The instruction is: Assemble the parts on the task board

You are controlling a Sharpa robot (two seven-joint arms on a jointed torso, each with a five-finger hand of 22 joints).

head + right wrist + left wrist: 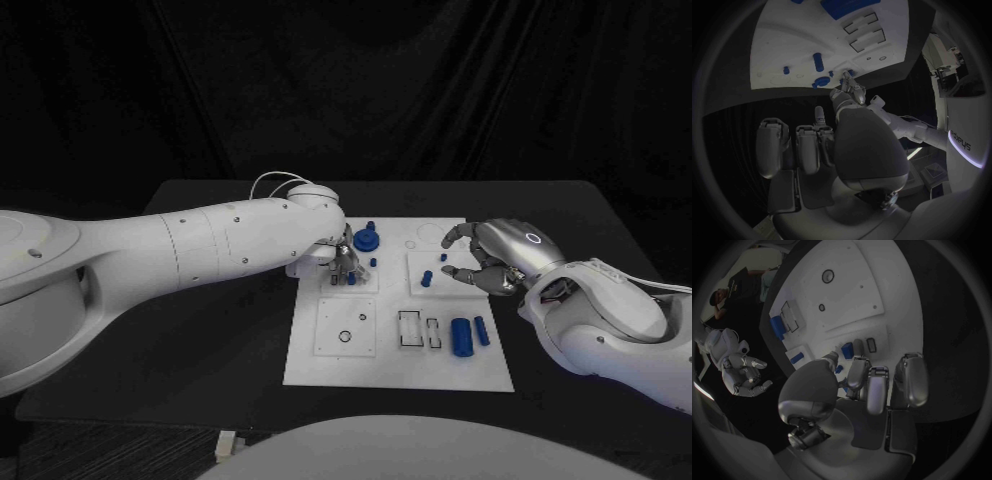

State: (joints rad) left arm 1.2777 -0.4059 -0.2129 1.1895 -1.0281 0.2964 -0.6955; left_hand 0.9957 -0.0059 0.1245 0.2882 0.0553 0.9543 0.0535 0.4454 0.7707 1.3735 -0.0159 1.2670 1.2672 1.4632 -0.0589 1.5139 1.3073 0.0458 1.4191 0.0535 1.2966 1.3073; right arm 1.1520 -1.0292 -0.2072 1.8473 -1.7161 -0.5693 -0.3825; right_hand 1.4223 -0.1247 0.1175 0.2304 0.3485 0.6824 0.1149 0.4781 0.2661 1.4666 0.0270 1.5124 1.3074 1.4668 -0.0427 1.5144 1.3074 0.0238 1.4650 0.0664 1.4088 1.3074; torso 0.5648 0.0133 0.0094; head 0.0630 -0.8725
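Note:
The white task board (397, 300) lies in the middle of the black table. My left hand (342, 262) points its fingers down at the board's far left part, just beside a round blue part (369, 240). In the left wrist view a bit of blue (839, 369) shows between the thumb and fingers (870, 382); I cannot tell whether it is held. My right hand (483, 260) hovers over the board's far right edge, fingers loosely curled and apart, holding nothing. A short blue peg (427, 279) stands just left of it.
A blue cylinder (462, 336) and a smaller blue block (482, 330) lie near the board's front right, beside two rectangular slots (411, 328). A ring-shaped recess (346, 336) marks the front left. Bare black table (216, 340) surrounds the board.

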